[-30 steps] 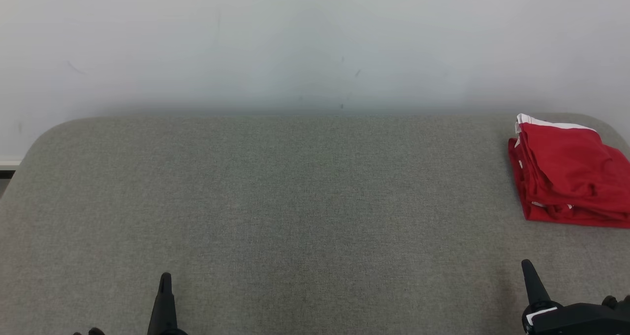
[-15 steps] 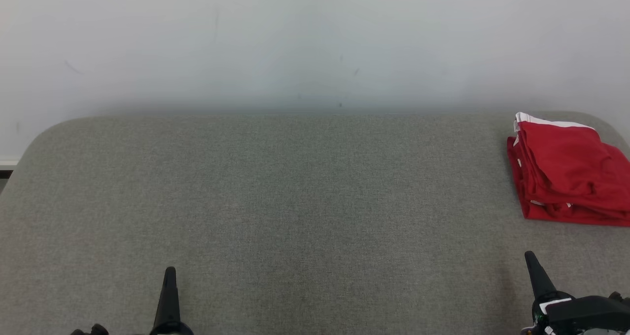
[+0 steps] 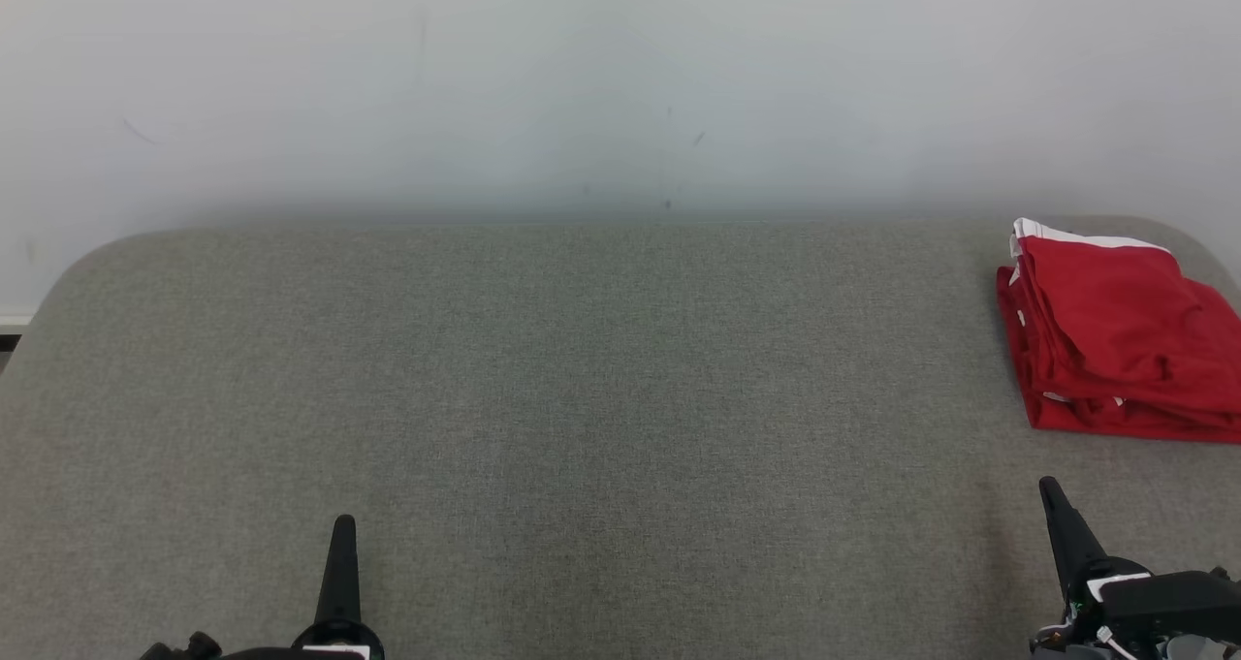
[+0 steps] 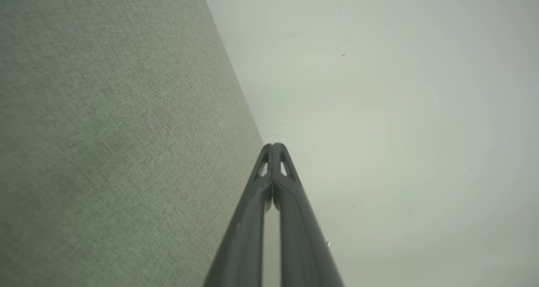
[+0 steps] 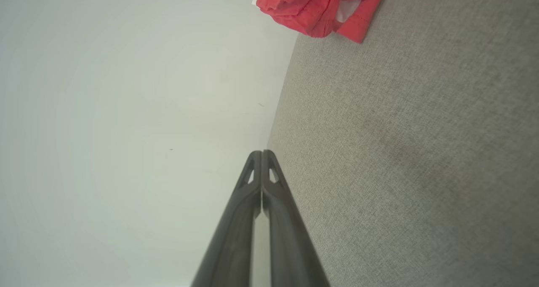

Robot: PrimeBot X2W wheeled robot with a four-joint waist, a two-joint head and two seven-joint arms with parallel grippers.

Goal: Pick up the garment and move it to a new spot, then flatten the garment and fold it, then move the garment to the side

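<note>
The garment [image 3: 1115, 335] is red with white trim and lies folded in a stack at the far right of the grey table [image 3: 582, 398]. The right wrist view catches its edge at the top as the garment [image 5: 320, 6]. My left gripper [image 3: 343, 526] stands at the lower left, fingers pressed together and empty; its own view shows the left gripper [image 4: 273, 146] shut with tips touching. My right gripper [image 3: 1051, 490] is at the lower right, well short of the garment, and in its own view the right gripper [image 5: 261, 153] is shut on nothing.
A pale wall [image 3: 620, 88] rises right behind the table's far edge. The table's corners are rounded, and the garment lies close to the right edge. A strip of floor [image 3: 8, 342] shows at the far left.
Both grippers have crept a little farther up the head view, staying shut. The picture has shifted slightly, so the camera has moved. The garment lies as before.
</note>
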